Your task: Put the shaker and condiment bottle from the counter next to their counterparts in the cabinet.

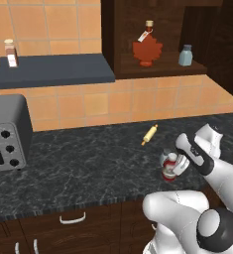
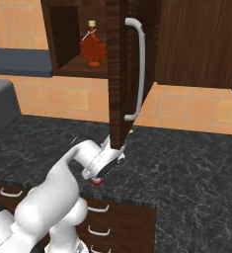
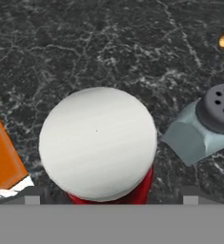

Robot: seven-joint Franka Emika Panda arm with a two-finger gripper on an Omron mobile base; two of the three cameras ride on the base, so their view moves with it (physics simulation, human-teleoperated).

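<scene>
The end effector (image 1: pixel 173 167) hangs directly over the condiment bottle (image 1: pixel 169 169), its two fingertips (image 3: pixel 31 194) spread wide on either side of the white cap without touching it. In the hand view the cap fills the middle, with the red body showing just below its rim. The bottle stands upright on the dark speckled surface (image 1: pixel 88 163), near its front edge. The shaker (image 3: pixel 204 125) stands just beside the bottle, apart from it, its grey perforated cap visible from above. A small yellow rolling pin (image 1: pixel 149 134) lies farther back on the surface, toward the tiled wall. Up in the open cabinet (image 1: pixel 119 39), the maple-leaf bottle (image 1: pixel 146 47) and the second shaker (image 1: pixel 185 55) stand on the shelf, well apart from each other.
</scene>
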